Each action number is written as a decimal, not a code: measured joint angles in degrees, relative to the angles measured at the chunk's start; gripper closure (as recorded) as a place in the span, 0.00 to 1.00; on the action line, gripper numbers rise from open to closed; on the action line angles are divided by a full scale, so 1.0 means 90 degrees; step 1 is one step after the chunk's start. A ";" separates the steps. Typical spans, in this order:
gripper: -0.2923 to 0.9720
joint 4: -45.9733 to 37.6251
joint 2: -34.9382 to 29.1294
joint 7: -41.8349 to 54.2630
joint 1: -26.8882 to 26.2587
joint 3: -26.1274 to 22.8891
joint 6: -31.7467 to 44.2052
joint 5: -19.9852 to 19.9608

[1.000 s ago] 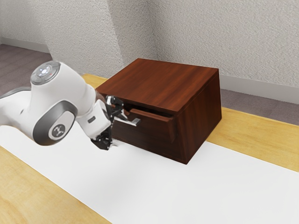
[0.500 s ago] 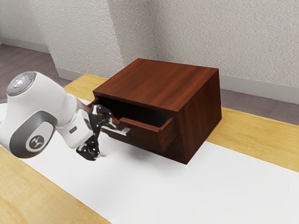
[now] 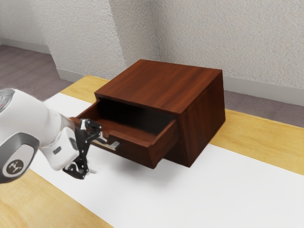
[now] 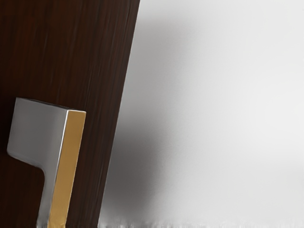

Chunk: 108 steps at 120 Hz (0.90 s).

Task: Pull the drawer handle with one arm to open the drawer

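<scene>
A dark wooden cabinet stands on the table, and its single drawer is pulled well out toward the exterior view's left. A metal bar handle juts from the drawer front. My gripper is at the handle's outer end and open, only its upper finger hooked on it, with the white hand just behind it. In the wrist view, the handle is close up against the dark drawer front. From the exterior view the drawer's inside looks dark and bare.
A white mat covers the wooden table beneath the cabinet and my arm. A textured wall and strip of floor lie behind. The mat shows beside the drawer front in the wrist view.
The drawer has slid steadily out of the cabinet toward the exterior view's left, from a narrow gap to well open. My hand moved back and down-left with one finger hooked on the handle.
</scene>
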 joint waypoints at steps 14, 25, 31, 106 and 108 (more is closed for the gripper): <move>0.23 -0.0223 -0.0286 -0.0022 0.0198 -0.0097 -0.0012 -0.0007; 0.24 -0.0409 -0.0521 -0.0038 0.0312 -0.0137 -0.0039 0.0003; 0.23 -0.0500 -0.0614 -0.0046 0.0335 -0.0146 -0.0053 -0.0003; 0.24 -0.1249 -0.1670 -0.0103 0.0780 -0.0421 -0.0312 0.0002; 0.26 -0.1226 -0.1690 -0.0103 0.0782 -0.0426 -0.0316 0.0001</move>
